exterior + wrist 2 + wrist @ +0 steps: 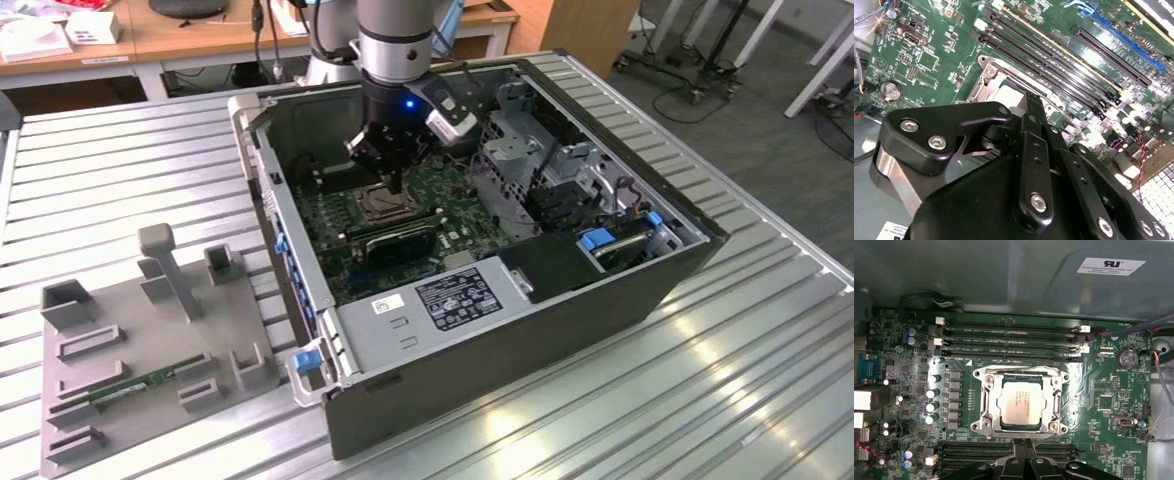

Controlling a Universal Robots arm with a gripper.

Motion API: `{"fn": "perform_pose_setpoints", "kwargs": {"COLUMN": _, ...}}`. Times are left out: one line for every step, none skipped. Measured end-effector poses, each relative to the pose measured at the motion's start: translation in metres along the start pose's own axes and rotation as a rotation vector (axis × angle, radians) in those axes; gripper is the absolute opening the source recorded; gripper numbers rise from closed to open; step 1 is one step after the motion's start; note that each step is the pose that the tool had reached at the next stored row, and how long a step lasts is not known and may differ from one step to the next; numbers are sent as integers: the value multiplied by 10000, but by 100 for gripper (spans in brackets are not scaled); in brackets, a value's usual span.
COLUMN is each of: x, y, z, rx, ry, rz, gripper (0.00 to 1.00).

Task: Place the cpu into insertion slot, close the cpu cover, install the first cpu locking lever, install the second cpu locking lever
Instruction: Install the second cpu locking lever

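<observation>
Silvery metal frames the cpu (1020, 401), which you see seated in the insertion slot (985, 405) with the cpu cover (1020, 427) down around it. Your gripper (1025, 444), fingers pressed together and empty, hovers at the socket's edge on the motherboard (1104, 390).

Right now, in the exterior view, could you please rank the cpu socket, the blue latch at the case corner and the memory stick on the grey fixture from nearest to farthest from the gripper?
1. cpu socket, just below the gripper, inside the case.
2. blue latch, at the case's near corner.
3. memory stick, lying on the grey fixture, toward the exterior view's left.
</observation>
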State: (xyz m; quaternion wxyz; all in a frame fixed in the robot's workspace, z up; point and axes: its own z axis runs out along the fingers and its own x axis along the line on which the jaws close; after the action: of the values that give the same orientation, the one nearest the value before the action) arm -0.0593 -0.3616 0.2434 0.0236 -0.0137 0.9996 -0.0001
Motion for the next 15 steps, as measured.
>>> {"fn": "perform_pose_setpoints", "kwargs": {"x": 8, "y": 0, "z": 0, "rx": 0, "ry": -7, "rz": 0, "gripper": 11}}
{"fn": "perform_pose_setpoints", "kwargs": {"x": 15, "y": 0, "z": -1, "rx": 0, "ry": -13, "rz": 0, "gripper": 11}}
{"fn": "perform_pose_setpoints", "kwargs": {"x": 21, "y": 0, "z": -1, "rx": 0, "ry": -19, "rz": 0, "gripper": 11}}
{"fn": "perform_pose_setpoints", "kwargs": {"x": 27, "y": 1, "z": -1, "rx": 0, "ry": -26, "rz": 0, "gripper": 11}}
{"fn": "perform_pose_setpoints", "kwargs": {"x": 34, "y": 1, "z": -2, "rx": 1, "ry": -33, "rz": 0, "gripper": 11}}
{"fn": "perform_pose_setpoints", "kwargs": {"x": 41, "y": 1, "z": -2, "rx": 1, "ry": -42, "rz": 0, "gripper": 11}}
{"fn": "perform_pose_setpoints", "kwargs": {"x": 47, "y": 1, "z": -2, "rx": 1, "ry": -49, "rz": 0, "gripper": 11}}
{"fn": "perform_pose_setpoints", "kwargs": {"x": 54, "y": 1, "z": -2, "rx": 1, "ry": -56, "rz": 0, "gripper": 11}}
{"fn": "perform_pose_setpoints", "kwargs": {"x": 60, "y": 1, "z": -3, "rx": 2, "ry": -63, "rz": 0, "gripper": 11}}
{"fn": "perform_pose_setpoints", "kwargs": {"x": 66, "y": 1, "z": -3, "rx": 2, "ry": -70, "rz": 0, "gripper": 11}}
{"fn": "perform_pose_setpoints", "kwargs": {"x": 71, "y": 2, "z": -3, "rx": 1, "ry": -78, "rz": -1, "gripper": 11}}
{"fn": "perform_pose_setpoints", "kwargs": {"x": 77, "y": 2, "z": -4, "rx": 2, "ry": -85, "rz": 0, "gripper": 11}}
{"fn": "perform_pose_setpoints", "kwargs": {"x": 84, "y": 2, "z": -4, "rx": 2, "ry": -94, "rz": 0, "gripper": 11}}
{"fn": "perform_pose_setpoints", "kwargs": {"x": 89, "y": 2, "z": -4, "rx": 2, "ry": -102, "rz": 0, "gripper": 11}}
{"fn": "perform_pose_setpoints", "kwargs": {"x": 96, "y": 2, "z": -4, "rx": 3, "ry": -110, "rz": 0, "gripper": 11}}
